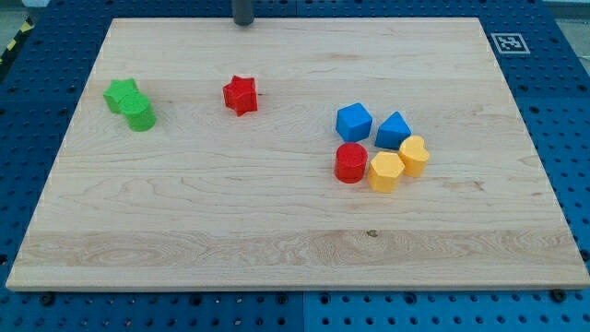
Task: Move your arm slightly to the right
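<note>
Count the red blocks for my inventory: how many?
2: the red star-shaped block left of centre, and the red cylinder-like block in the right cluster. None seems hidden.

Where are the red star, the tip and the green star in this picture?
red star [240, 94], camera view, on the middle of its top face.
my tip [243, 22], camera view, on the rod's very lower end, at the board's top edge.
green star [121, 94], camera view, on its top face.

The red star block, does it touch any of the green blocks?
No, the red star block stands alone, with bare board between it and the two green blocks at the view's left.
</note>
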You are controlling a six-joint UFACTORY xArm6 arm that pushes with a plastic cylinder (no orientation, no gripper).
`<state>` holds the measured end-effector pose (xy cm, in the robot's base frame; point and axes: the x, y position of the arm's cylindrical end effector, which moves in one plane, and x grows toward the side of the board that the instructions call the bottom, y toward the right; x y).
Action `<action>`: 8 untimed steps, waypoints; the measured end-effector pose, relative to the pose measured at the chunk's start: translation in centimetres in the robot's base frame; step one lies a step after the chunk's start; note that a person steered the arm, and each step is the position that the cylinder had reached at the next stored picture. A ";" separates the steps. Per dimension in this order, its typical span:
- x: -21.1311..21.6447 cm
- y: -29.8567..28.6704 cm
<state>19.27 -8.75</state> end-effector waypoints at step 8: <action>-0.1 0.4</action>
<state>19.18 -8.32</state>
